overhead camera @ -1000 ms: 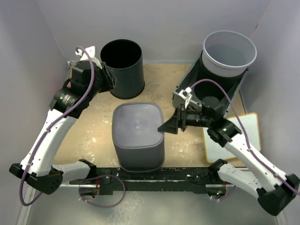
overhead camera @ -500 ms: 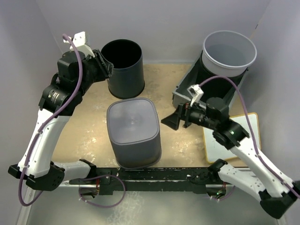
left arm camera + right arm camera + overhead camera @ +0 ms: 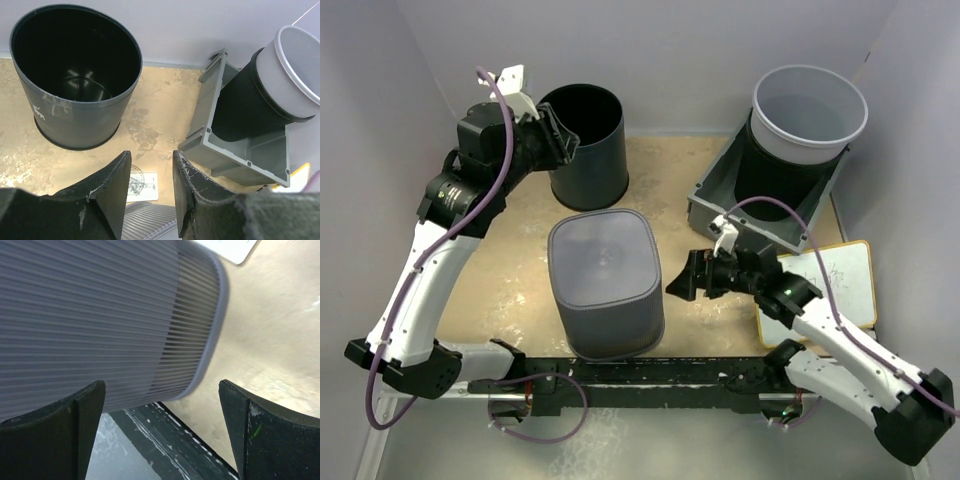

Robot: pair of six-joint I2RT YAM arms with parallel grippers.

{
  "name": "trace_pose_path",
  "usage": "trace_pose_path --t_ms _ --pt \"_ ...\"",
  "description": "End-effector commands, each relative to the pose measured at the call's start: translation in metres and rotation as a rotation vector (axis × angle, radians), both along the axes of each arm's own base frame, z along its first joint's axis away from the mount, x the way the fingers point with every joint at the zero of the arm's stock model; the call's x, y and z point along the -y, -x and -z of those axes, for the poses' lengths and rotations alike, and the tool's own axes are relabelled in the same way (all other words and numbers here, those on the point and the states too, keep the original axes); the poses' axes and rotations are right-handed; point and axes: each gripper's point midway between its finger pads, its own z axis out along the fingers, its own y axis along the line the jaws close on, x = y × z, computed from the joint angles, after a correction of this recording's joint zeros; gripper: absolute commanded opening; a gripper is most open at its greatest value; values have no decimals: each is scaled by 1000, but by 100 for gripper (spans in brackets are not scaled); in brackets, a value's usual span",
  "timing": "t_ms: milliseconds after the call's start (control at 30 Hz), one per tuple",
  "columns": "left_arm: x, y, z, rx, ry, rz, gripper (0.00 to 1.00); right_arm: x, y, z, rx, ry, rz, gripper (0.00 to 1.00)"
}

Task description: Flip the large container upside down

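Note:
The large grey ribbed container (image 3: pixel 606 282) stands bottom up in the middle of the table, its flat base facing up. My right gripper (image 3: pixel 682 284) is open and empty, just off the container's right side, apart from it. In the right wrist view the ribbed wall (image 3: pixel 100 315) and its rim fill the upper left, ahead of the wide-open gripper (image 3: pixel 162 430). My left gripper (image 3: pixel 558 142) is open and empty, high beside the black bucket (image 3: pixel 582 145). In the left wrist view the container's ribbed edge (image 3: pixel 150 220) shows at the bottom between the fingers.
A grey bin (image 3: pixel 715 195) at the back right holds a black bucket with a light grey bucket (image 3: pixel 808 110) nested in it. A white board (image 3: pixel 825 290) lies under my right arm. A paper label (image 3: pixel 142 182) lies on the table behind the container. Walls enclose the table.
The container slid slightly left and has stayed bottom up. My right gripper drew back and dropped lower beside it. My left arm swung up near the black bucket.

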Motion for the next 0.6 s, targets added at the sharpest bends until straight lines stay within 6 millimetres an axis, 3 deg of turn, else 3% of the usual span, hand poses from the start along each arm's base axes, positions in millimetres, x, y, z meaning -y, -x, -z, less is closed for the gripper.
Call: trace_pose_path --t_ms 0,133,233,300,400,567 --pt "7 1 -21 54 23 38 36 -49 7 -16 23 -232 -142 97" --pt "11 3 -35 78 59 56 36 -95 6 -25 39 -295 -232 98" --pt "13 4 -42 89 78 64 36 -130 -8 -48 31 -437 -274 98" --pt "11 5 -44 87 78 59 37 -143 -15 -56 26 -459 -298 98" --pt "7 10 -44 81 63 50 37 -135 -14 -46 26 -372 -290 99" --pt "7 12 -39 72 45 63 37 -89 3 3 52 -155 -246 100"
